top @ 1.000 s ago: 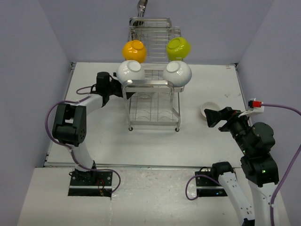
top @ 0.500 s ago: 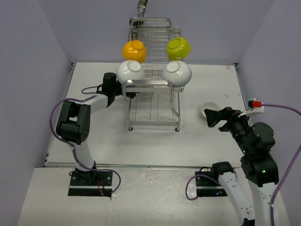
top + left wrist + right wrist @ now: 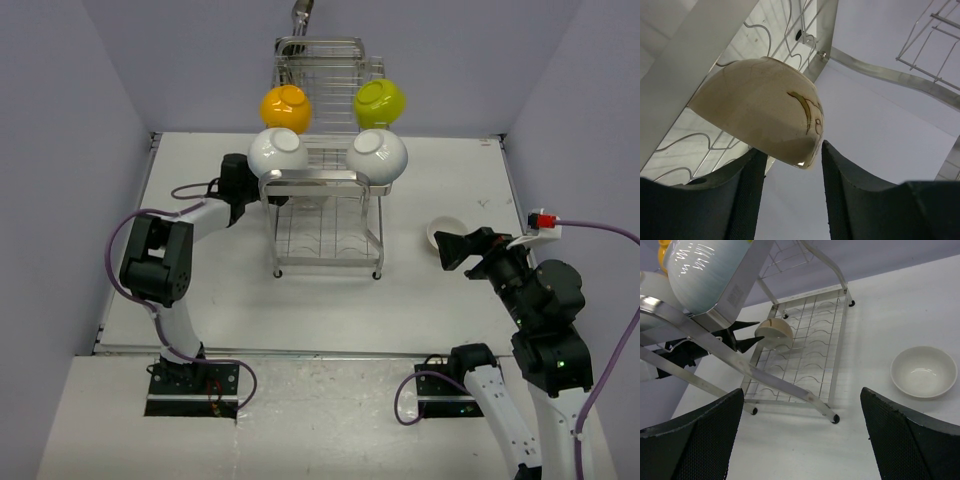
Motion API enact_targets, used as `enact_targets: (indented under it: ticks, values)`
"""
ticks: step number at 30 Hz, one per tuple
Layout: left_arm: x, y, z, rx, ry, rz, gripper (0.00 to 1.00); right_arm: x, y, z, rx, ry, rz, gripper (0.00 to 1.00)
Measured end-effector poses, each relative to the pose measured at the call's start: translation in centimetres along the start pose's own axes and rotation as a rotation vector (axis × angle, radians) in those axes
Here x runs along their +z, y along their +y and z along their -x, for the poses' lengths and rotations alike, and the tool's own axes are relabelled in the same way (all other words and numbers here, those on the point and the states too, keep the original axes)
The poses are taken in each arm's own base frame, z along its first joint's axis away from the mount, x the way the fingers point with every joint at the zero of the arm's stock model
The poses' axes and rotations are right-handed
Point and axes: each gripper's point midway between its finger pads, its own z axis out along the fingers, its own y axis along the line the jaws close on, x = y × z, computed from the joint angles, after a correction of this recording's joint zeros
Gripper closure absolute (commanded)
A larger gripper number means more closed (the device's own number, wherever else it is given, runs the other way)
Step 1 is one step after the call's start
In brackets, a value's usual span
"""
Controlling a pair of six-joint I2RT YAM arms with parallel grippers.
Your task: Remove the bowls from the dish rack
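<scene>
I see a white table [image 3: 230,290], pale purple walls [image 3: 70,150] around it, and a small red plug [image 3: 543,220] on my right arm.

White table [image 3: 240,300] w/ lavender walls [image 3: 70,150] on three sides, even light.

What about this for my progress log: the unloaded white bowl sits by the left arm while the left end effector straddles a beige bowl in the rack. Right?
Not quite: the top external view shows the white bowl beside the right arm. The left end effector does straddle the beige bowl in the dish rack.
</scene>
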Motion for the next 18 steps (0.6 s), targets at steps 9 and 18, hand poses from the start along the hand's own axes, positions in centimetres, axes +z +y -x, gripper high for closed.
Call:
enact_targets:
  ticks: [9,18]
  values:
    - [0.3,-0.5,-1.2,0.015,0.005,-0.005,0.68,0.0,0.0,0.0,0.0,-0.001,0.0,0.01]
    - [0.1,-1.1,-1.8,0.02,0.012,-0.018,0.83,-0.2,0.1,0.1,-0.001,-0.007,0.004,0.01]
